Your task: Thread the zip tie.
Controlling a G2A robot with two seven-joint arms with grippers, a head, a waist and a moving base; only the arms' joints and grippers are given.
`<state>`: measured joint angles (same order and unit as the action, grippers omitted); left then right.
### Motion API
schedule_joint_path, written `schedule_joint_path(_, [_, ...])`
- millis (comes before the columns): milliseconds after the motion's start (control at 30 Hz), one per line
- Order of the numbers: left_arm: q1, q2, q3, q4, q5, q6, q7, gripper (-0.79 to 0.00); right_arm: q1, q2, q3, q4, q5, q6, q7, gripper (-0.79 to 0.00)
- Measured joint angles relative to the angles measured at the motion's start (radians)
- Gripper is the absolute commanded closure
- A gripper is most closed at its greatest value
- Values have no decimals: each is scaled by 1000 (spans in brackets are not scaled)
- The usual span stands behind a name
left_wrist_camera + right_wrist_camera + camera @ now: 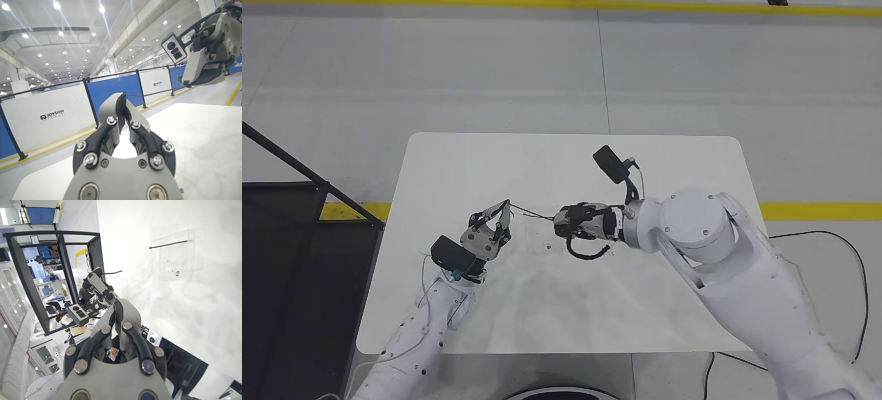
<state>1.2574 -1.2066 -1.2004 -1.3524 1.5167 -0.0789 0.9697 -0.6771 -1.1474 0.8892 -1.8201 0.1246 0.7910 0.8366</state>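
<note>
A thin black zip tie (532, 213) spans the short gap between my two grippers above the middle of the white table (662, 300). My left gripper (506, 205) is shut on one end; in the left wrist view the strap (135, 95) leaves its closed fingertips (122, 102) toward the right gripper (184, 82). My right gripper (558, 220) is shut, with a small black piece of the tie at its tips. The right wrist view has its own shut fingers (115, 308), and behind them the left gripper (101, 273) with the strap's tip (113, 272) sticking out.
A clear flat tray (189, 256) lies on the table below the grippers with a second black zip tie (170, 244) on it. A black cable loop (587, 250) hangs by the right wrist. A dark frame (282, 250) stands beside the table's left edge.
</note>
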Motion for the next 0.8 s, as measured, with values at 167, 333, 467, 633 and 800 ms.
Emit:
schedule_joint_path(167, [0, 0, 0, 0, 0, 0, 0, 0, 3, -1, -4, 7, 3, -2, -2, 0])
schedule_joint_path(333, [0, 0, 0, 0, 0, 0, 0, 0, 9, -2, -9, 16, 8, -4, -5, 0])
schedule_joint_path(467, [0, 0, 0, 0, 0, 0, 0, 0, 12, -4, -11, 23, 18, -15, -9, 0])
schedule_joint_path(633, [0, 0, 0, 0, 0, 0, 0, 0, 14, -7, -12, 33, 31, -30, -12, 0])
schedule_joint_path(800, [0, 0, 0, 0, 0, 0, 0, 0, 16, -8, -14, 39, 37, -38, -14, 0])
